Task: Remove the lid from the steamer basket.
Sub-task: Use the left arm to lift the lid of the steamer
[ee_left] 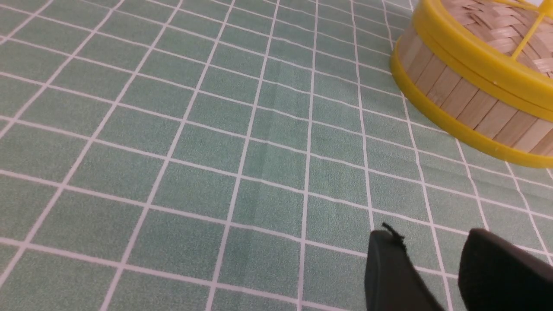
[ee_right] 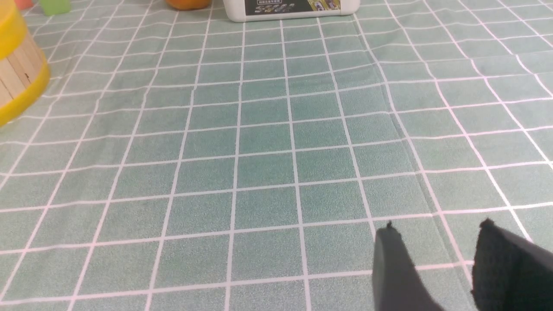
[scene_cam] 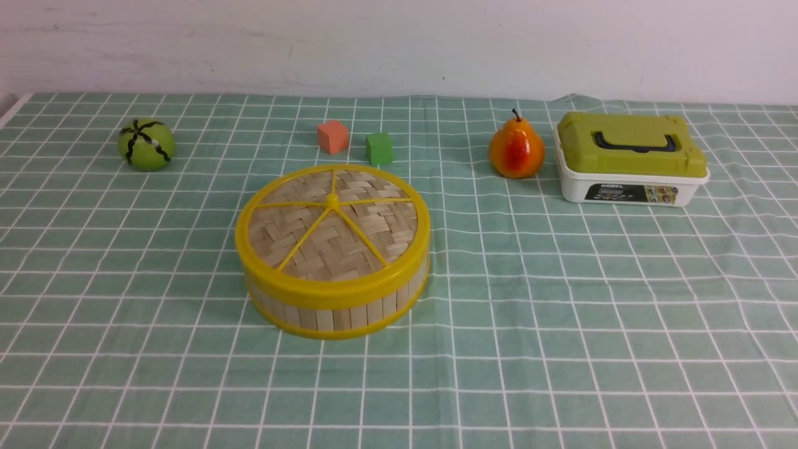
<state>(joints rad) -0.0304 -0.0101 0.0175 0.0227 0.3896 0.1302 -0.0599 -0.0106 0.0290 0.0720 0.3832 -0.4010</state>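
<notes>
Sitting near the middle of the bench, slightly toward the left edge, the basket [scene_cam: 336,310] carries the lid [scene_cam: 330,231] flat on its top rim, as shown in the front view. Along the far edge, from the left corner to the right: a green ball [scene_cam: 146,144], an orange cube [scene_cam: 332,136] just beside a green cube [scene_cam: 379,148], a pear [scene_cam: 516,151], and a white box [scene_cam: 629,186] with a green top. All rest on the checked cloth [scene_cam: 561,324].

Left wrist view: the left gripper [ee_left: 432,235] is above bare cloth, jaws apart and holding nothing. The basket [ee_left: 458,99] is well apart from it, with the lid [ee_left: 466,56] in place.

Right wrist view: the right gripper [ee_right: 438,229] is above bare cloth, jaws apart and empty. The basket [ee_right: 17,73] and the white box [ee_right: 293,6] show only at the borders, both well apart from the fingers
</notes>
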